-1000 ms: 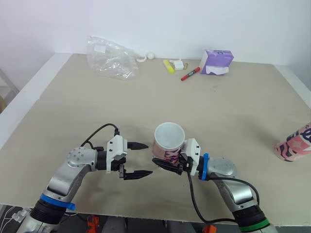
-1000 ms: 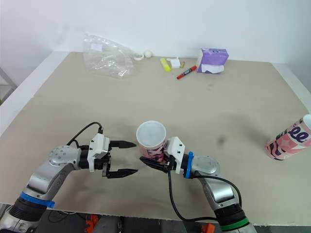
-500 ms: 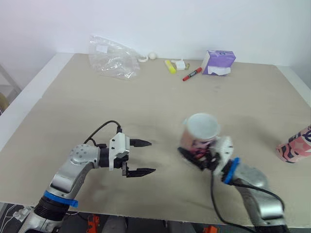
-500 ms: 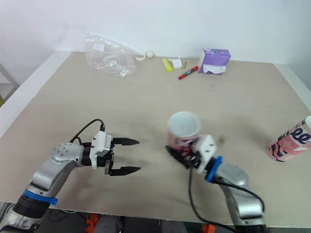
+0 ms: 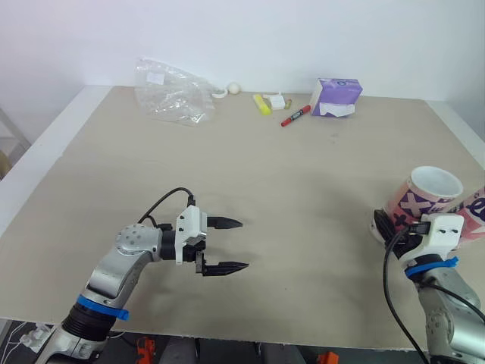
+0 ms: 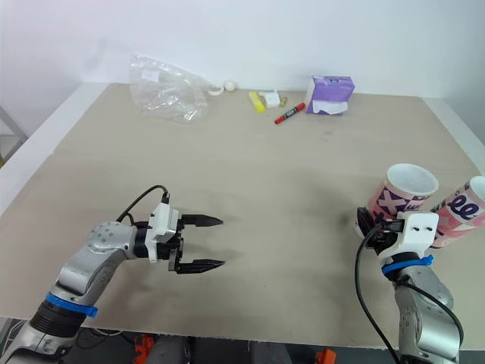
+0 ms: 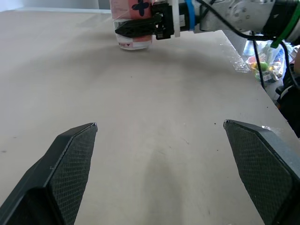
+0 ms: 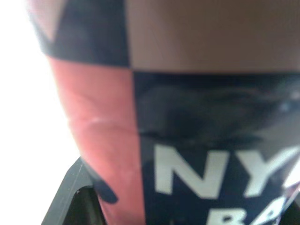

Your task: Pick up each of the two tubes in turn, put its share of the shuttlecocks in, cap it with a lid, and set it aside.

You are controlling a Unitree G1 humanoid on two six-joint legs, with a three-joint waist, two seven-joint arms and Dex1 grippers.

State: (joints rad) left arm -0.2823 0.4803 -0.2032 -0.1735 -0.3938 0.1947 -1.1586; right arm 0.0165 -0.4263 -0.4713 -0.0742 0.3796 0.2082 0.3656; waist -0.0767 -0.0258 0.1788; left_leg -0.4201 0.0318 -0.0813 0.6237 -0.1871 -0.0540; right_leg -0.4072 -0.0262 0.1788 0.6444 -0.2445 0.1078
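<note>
Right pincer [image 6: 377, 225] swung tube [image 6: 404, 196] rightward, seemingly set down.

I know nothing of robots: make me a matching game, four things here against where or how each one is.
1 left hand
2 right hand
3 red marker
4 plastic bag

a shut on the pink tube
b far left corner of the table
c open, empty
d beside the purple pack

Pairs: 1-c, 2-a, 3-d, 4-b
</note>
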